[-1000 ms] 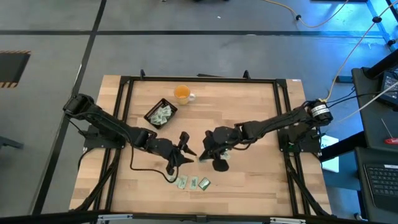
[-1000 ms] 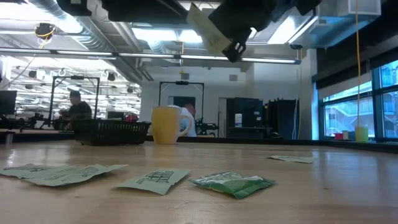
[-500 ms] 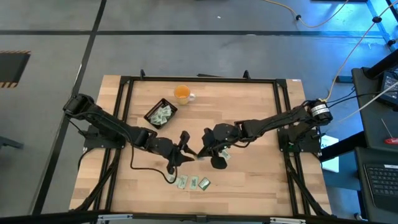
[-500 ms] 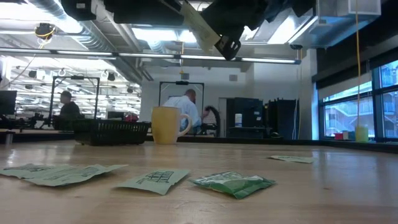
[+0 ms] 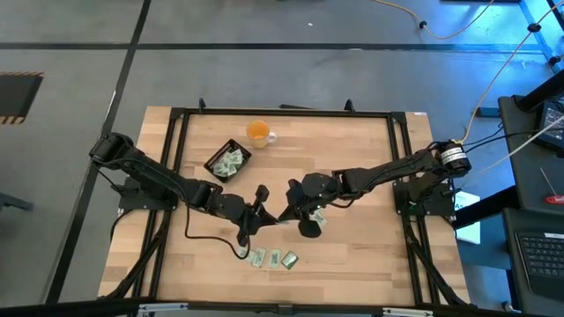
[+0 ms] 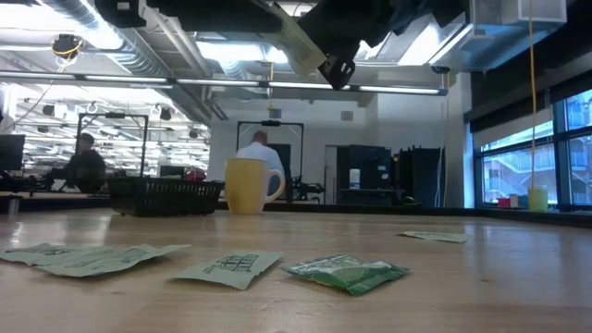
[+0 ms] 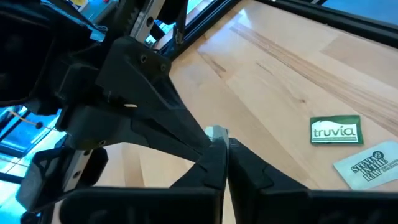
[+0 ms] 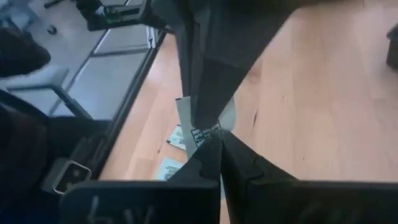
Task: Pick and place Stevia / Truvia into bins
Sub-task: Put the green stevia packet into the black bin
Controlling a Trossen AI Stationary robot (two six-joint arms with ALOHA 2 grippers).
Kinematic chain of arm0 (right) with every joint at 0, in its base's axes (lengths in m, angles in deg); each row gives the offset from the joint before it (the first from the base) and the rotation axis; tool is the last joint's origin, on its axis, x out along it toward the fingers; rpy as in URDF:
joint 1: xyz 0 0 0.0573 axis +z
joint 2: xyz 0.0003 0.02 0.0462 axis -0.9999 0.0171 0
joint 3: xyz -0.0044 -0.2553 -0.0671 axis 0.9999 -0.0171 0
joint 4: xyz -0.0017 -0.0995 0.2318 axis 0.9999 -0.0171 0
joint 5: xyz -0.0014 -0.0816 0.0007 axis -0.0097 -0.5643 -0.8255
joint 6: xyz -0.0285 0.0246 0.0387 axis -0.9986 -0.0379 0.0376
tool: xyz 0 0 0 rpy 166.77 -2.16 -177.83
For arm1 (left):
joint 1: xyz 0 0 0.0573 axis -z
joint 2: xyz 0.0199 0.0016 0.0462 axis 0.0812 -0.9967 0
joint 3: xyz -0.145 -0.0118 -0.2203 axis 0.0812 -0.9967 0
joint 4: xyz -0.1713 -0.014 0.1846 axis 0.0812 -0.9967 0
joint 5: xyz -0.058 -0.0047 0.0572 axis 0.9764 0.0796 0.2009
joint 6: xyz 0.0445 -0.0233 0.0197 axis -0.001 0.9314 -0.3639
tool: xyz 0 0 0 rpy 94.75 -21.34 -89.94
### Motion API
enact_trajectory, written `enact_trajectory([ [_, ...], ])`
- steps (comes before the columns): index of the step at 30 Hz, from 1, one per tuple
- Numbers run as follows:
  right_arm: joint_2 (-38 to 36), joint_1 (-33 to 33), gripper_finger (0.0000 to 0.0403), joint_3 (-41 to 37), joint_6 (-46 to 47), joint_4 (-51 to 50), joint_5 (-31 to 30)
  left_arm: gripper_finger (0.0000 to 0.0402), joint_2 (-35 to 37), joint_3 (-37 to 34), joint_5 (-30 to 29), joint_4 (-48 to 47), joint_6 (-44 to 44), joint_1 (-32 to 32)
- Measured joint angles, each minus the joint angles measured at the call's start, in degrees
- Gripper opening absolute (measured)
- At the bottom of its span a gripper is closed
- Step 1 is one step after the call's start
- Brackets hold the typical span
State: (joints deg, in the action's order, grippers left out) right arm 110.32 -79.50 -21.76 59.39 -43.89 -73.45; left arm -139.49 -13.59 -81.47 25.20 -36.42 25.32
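A pale Stevia / Truvia sachet (image 6: 298, 44) hangs in the air above the table's middle, between my two grippers. My left gripper (image 5: 269, 214) and my right gripper (image 5: 284, 214) meet tip to tip there, both shut on it. The black bin (image 5: 227, 161) stands at the far left with several sachets inside. More sachets (image 5: 273, 258) lie flat on the table near its front edge, and one (image 5: 319, 220) lies under my right arm. My left gripper pinches one end of the sachet (image 7: 216, 132) between its two fingertips, coming level from the table's left. The sachet is clear of the table. My right gripper pinches the sachet's other end (image 8: 214, 132) between its fingertips, coming from the table's right. The sachet stands slanted between the two grippers.
An orange cup (image 5: 258, 133) stands beyond the bin near the far edge. A green Truvia sachet (image 7: 336, 130) and a pale Stevia sachet (image 7: 373, 165) lie on the wood below the grippers. A black frame (image 5: 176, 123) runs round the table. People move in the room behind.
My right gripper has carried the sachet a little toward the table's left, between my left gripper's open fingers. My left gripper has then shut on the sachet, which stays in the air.
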Motion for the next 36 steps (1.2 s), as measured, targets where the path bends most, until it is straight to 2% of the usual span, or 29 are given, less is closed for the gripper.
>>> enact_trajectory([
  [5, -0.04, 0.00, 0.0024, 0.11, -8.03, -3.85, -0.94, 0.0004, -0.02, 0.00, -0.35, -1.11, 0.46, -0.02],
  [9, 0.00, -0.01, 0.0059, 0.09, -9.04, -9.27, -6.98, 0.0004, -0.02, 0.00, -4.33, -5.89, 3.88, 0.06],
  [13, 0.00, -0.07, 0.0083, 0.07, -5.02, -15.55, -8.23, 0.0003, -0.02, 0.00, -16.10, -14.84, 9.61, 0.02],
  [19, 0.00, 0.23, 0.0088, 0.04, 0.26, -24.19, -8.20, 0.0003, -0.02, 0.00, -36.93, -30.49, 19.02, -0.23],
  [21, 0.00, 0.49, 0.0088, 0.04, 2.82, -26.27, -8.22, 0.0003, -0.02, 0.00, -40.90, -35.66, 23.75, -0.87],
  [26, 0.00, 1.57, 0.0088, 0.04, 6.65, -30.46, -8.34, 0.0004, -0.02, 0.00, -39.24, -46.70, 35.72, -4.23],
  [30, 0.00, 2.60, 0.0088, -0.67, 10.08, -32.02, -12.11, 0.0003, -0.02, 0.00, -37.26, -52.99, 43.33, -7.26],
  [36, 0.00, 3.73, 0.0088, -4.05, 14.86, -32.22, -13.13, 0.0003, -0.02, 0.00, -35.01, -56.95, 47.65, -11.26],
])
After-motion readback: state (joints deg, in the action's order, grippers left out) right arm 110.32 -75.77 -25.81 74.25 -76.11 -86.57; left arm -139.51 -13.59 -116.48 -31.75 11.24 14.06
